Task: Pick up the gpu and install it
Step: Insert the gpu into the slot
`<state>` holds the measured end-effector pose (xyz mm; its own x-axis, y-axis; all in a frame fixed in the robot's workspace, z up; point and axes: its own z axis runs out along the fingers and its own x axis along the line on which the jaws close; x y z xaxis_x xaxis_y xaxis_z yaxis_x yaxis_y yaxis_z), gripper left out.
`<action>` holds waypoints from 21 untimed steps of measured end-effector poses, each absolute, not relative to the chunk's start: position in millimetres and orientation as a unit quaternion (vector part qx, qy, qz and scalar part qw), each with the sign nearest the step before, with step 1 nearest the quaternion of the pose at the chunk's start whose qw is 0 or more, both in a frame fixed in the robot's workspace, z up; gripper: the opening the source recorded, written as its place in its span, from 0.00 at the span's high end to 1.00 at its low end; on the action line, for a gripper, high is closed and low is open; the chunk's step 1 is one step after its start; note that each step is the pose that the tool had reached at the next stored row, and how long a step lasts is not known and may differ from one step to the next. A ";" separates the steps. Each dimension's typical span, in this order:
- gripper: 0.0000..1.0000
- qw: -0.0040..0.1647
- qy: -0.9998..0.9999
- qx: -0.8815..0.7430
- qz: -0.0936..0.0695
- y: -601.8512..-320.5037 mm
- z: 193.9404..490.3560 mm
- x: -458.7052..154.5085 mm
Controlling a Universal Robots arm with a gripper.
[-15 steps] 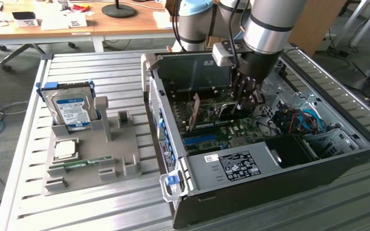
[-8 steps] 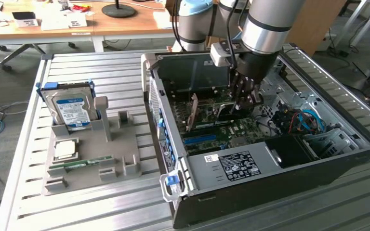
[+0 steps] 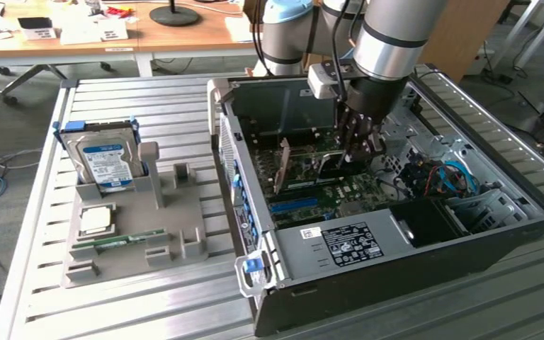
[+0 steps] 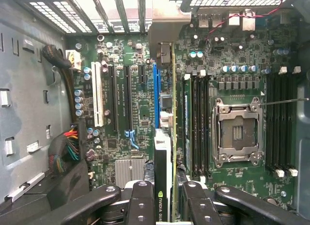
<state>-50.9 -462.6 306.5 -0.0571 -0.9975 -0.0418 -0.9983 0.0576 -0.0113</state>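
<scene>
Slatted metal table (image 3: 130, 312) carries an open black computer case (image 3: 395, 283) lying on its side, and the grey robot arm (image 3: 395, 35) reaches down into it from above. Inside lies the green motherboard (image 4: 140, 113), with an empty silver processor socket (image 4: 237, 133). On the exterior view's left, well apart from the case, a grey holder (image 3: 173, 212) props a blue-and-white-labelled hard drive (image 3: 102, 163) upright. The gpu (image 3: 329, 166) stands on edge over the motherboard, inside the case; the wrist view has it edge-on just beside the long blue slot (image 4: 156, 99), and whether it is seated cannot be told. The gripper (image 4: 167, 201) is narrowed, its black fingers (image 4: 143, 196) clamped on either face of the gpu (image 4: 162, 162).
</scene>
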 end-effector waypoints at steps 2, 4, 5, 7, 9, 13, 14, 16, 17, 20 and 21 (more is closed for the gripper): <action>0.73 0.019 0.727 -0.686 0.010 -462.7 306.5 -50.9; 0.73 0.019 0.727 -0.686 0.010 -462.7 306.3 -50.9; 0.73 0.019 0.727 -0.686 0.010 -462.8 306.3 -50.9; 0.73 0.019 0.727 -0.686 0.010 -463.3 306.4 -50.9; 0.73 0.019 0.727 -0.686 0.010 -463.3 306.4 -50.9; 0.73 0.019 0.727 -0.686 0.010 -463.3 306.5 -50.9; 0.73 0.019 0.727 -0.686 0.010 -463.5 306.4 -50.9; 0.73 0.019 0.727 -0.686 0.010 -464.4 306.5 -50.9; 0.73 0.019 0.727 -0.686 0.010 -464.8 306.4 -50.9; 0.73 0.019 0.727 -0.686 0.010 -465.9 305.4 -51.0; 0.73 0.019 0.727 -0.686 0.010 -466.1 305.0 -51.1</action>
